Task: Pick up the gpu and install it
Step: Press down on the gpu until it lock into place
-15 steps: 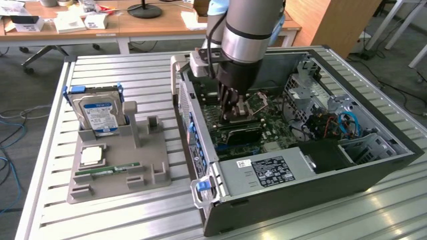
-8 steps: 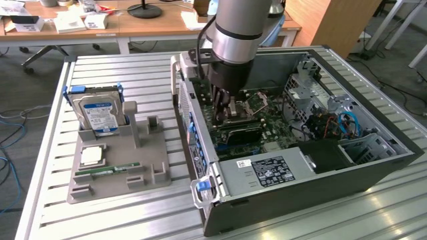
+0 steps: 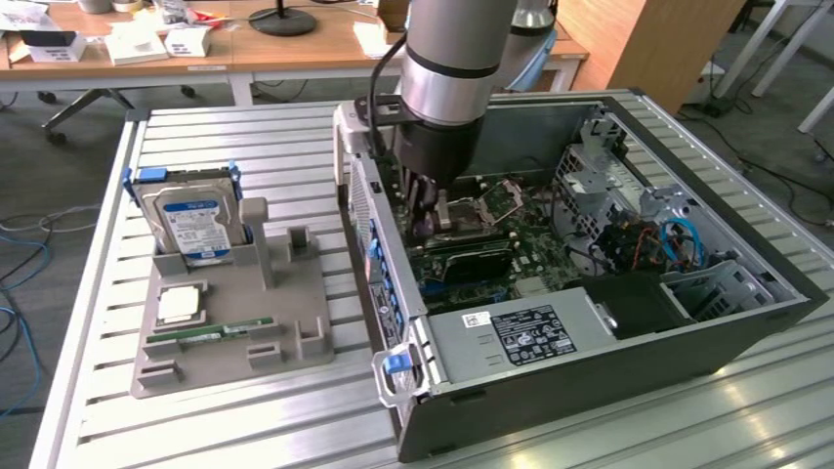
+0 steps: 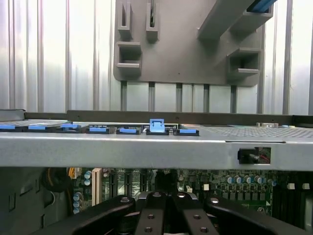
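The gpu [image 3: 470, 257] is a long black card standing on edge across the green motherboard [image 3: 521, 244] inside the open computer case [image 3: 729, 322]. My gripper [image 3: 424, 223] reaches down into the case next to its rear wall, at the card's end. Its black fingers [image 4: 146, 210] are drawn together, so the gripper [image 4: 164, 198] is shut. The arm hides where the tips meet the card, so I cannot tell whether they clamp it or only rest on it.
A grey parts holder [image 3: 300, 303] beside the case carries a hard drive [image 3: 193, 223], a green RAM stick [image 3: 209, 333] and a processor chip [image 3: 179, 304]. The case's rear wall [image 4: 146, 147] with blue clips [image 4: 156, 126] stands close to my gripper. The power supply [image 3: 521, 337] fills the near corner.
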Controlling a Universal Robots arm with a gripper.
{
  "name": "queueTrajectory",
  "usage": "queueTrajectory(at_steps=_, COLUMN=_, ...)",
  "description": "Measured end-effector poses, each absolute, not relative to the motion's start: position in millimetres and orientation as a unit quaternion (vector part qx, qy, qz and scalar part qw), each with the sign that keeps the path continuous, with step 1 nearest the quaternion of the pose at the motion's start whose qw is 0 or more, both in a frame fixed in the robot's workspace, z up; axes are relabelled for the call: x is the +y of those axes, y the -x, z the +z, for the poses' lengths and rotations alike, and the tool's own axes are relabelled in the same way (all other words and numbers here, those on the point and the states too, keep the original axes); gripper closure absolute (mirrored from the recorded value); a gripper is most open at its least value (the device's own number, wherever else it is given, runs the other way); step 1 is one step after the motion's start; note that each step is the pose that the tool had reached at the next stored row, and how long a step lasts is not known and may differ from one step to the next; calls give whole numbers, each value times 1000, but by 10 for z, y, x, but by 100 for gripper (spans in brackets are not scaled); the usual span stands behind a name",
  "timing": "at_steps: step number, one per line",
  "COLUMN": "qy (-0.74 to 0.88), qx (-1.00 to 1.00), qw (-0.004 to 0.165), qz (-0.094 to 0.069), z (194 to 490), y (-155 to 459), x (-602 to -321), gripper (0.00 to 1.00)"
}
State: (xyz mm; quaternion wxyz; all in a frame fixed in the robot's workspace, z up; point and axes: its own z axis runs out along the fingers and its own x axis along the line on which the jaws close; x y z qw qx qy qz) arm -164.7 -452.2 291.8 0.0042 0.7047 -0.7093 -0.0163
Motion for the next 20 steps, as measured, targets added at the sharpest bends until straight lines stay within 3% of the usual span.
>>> queueTrajectory(at_steps=20, qy=-705, qx=-709, qw=5, qz=-16, z=2918, y=1760, x=-4522, gripper=89)
